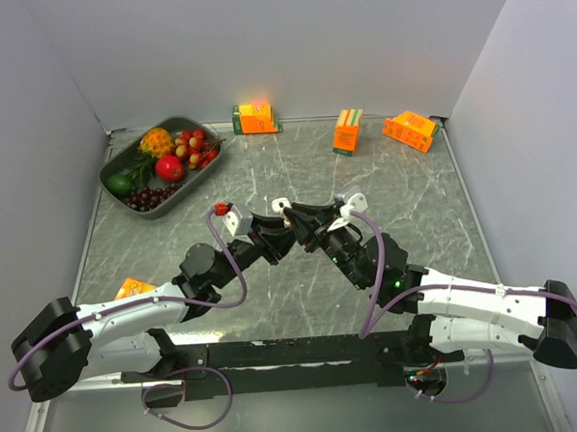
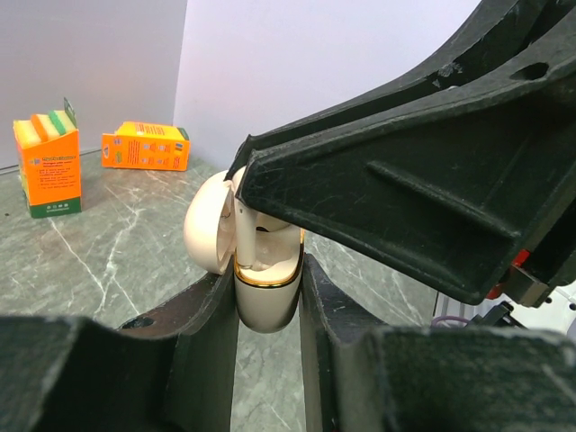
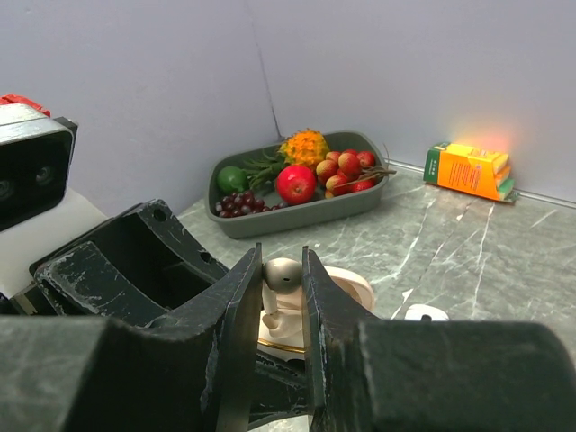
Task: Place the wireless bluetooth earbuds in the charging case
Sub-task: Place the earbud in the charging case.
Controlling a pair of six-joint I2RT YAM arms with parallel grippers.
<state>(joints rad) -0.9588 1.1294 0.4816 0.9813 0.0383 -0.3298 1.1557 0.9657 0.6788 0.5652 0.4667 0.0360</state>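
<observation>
1. Our top view looks down from above the near edge over the whole bench (image 1: 296, 177).
2. From the left wrist we look close past the left claw (image 2: 268, 288) toward the far right, at an orange carton (image 2: 47, 166).
3. From the right wrist we look close past the right claw (image 3: 281, 292) toward the far-left fruit tray (image 3: 297, 214).
4. Both wrist views share the charging case (image 2: 265, 306) and an earbud (image 3: 281, 273); the top view shares the orange carton and the fruit tray.
</observation>
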